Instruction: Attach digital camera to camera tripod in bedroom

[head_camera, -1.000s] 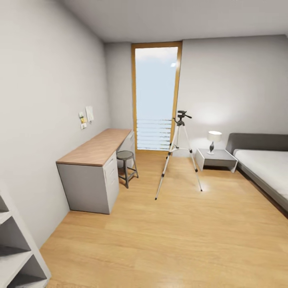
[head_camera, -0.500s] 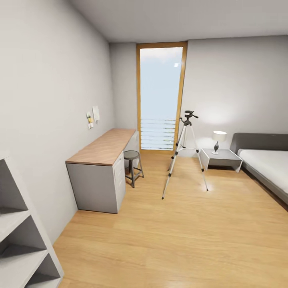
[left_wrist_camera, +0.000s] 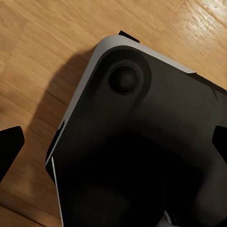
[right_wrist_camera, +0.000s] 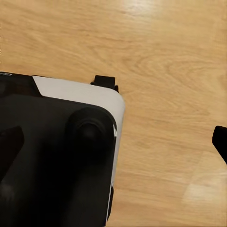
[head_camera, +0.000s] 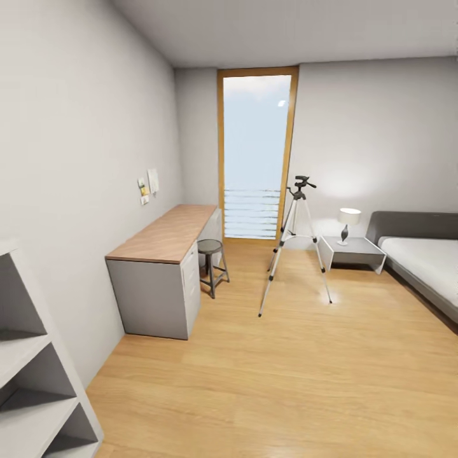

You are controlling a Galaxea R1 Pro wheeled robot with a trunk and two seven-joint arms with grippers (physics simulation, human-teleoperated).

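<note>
At the far end of the bedroom, just right of the tall wood-framed window, the camera tripod stands upright on the light wood floor, legs spread and its black head bare. No digital camera can be made out on the long wood-topped table along the left wall or elsewhere, so the task looks barely begun: the camera has yet to be found, picked up and mounted. In the wrist views the left gripper and the right gripper hang over the robot's dark base and the floor, fingertips well apart with nothing between them. A wide bare stretch of floor lies between the robot and the tripod. A metal stool stands beside the table, a nightstand with a lamp and a grey bed on the right, and a grey shelf unit crowds the near left.
</note>
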